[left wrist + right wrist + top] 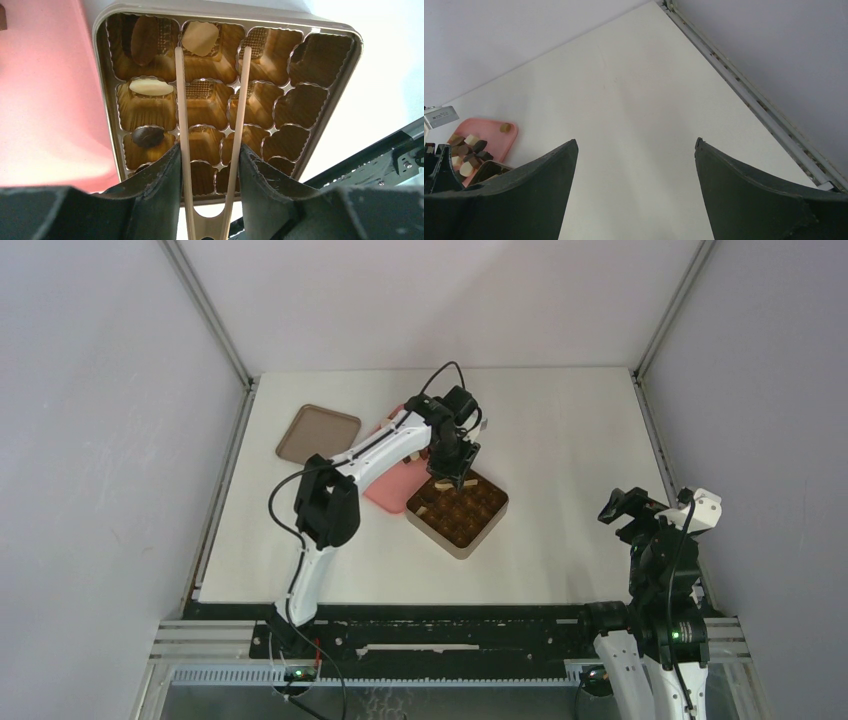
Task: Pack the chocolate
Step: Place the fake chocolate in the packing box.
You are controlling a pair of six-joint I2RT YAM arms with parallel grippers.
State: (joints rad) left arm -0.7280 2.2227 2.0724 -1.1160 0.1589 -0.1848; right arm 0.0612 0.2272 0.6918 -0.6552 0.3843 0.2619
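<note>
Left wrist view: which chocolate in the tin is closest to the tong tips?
The round cream chocolate in the top row, lying between the tips of the tongs. The other three sit in the left column, outside the tongs.

Top external view. The table [570, 430] was white, with walls on three sides. A square tin [470, 522] with a dark gridded insert sat near the table's centre, turned corner-on. A pink tray [388, 490] lay just beside the tin at its ten o'clock, partly hidden by the left arm. A brown lid [318, 433] lay at ten o'clock from the tray, apart from it. The left arm rose from its base at seven o'clock and reached to the centre; the left gripper [456, 478] pointed down over the tin's eleven o'clock corner, its jaw setting not discernible. The right arm stood folded at the table's four o'clock edge, the right gripper [622, 508] raised off the table and aimed toward ten o'clock.
</note>
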